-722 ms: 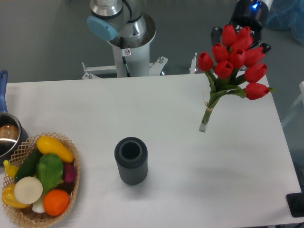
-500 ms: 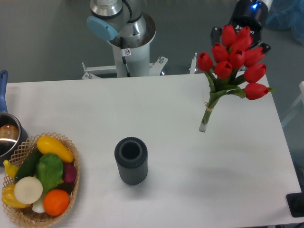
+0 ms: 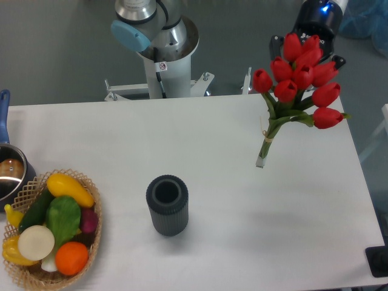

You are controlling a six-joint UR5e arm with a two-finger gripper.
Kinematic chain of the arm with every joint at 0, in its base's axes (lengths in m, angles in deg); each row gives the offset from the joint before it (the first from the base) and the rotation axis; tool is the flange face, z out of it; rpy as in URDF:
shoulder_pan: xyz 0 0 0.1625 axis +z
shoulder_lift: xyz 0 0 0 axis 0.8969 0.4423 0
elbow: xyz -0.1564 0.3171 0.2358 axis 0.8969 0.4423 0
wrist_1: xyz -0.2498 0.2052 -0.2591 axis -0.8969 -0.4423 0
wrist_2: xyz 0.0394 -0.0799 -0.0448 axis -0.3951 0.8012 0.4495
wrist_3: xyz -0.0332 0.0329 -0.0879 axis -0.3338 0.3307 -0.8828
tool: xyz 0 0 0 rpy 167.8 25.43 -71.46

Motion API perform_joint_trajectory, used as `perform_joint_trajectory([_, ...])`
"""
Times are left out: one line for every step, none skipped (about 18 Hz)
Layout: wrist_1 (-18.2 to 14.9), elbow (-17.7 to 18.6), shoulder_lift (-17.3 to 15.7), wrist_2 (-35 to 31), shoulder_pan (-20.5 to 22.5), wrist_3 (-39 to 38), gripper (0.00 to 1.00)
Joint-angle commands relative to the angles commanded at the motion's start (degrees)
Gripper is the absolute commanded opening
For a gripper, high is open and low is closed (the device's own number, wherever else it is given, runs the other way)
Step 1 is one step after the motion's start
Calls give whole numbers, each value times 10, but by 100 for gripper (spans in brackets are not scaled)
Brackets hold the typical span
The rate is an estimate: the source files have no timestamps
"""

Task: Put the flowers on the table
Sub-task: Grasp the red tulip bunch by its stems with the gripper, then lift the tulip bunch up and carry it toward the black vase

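Note:
The flowers (image 3: 296, 76), a bunch of red tulips with green stems tied by a thin band, hang over the back right part of the white table (image 3: 254, 206). Their blooms are up at the gripper and their stem ends point down at the tabletop. My gripper (image 3: 307, 51) is at the top right, mostly hidden behind the blooms. A dark finger shows on each side of the bunch, and the gripper holds it by the flower heads. I cannot tell whether the stem tips touch the table.
A dark grey ribbed vase (image 3: 167, 205) stands upright in the middle front. A wicker basket (image 3: 91, 242) of vegetables sits at the front left, a pot (image 3: 9, 176) at the left edge. The arm's base (image 3: 163, 54) stands behind the table.
The bunch has shifted very slightly to the right; nothing else has moved.

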Motion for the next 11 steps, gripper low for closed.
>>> perform_joint_trajectory([-1, -1, -3, -16, -1, 0, 34])
perform_joint_trajectory([-2, 0, -6, -33, -2, 0, 34])
perform_joint_trajectory([-2, 0, -9, -56, -3, 0, 34])
perform_joint_trajectory([-3, 0, -13, -83, -4, 0, 34])
perform_joint_trajectory([-4, 0, -18, -106, -8, -1, 34])
perform_joint_trajectory([-4, 0, -19, -127, -16, -1, 34])
perform_joint_trajectory([-4, 0, -22, -149, -25, -2, 34])
perform_joint_trajectory([-5, -1, -22, -176, -31, -4, 34])
perform_joint_trajectory([-4, -1, -22, -203, -37, -12, 34])
perform_joint_trajectory([-4, -1, -21, -230, -44, -26, 34])
perform_joint_trajectory([-4, -2, -20, -255, -52, -39, 34])
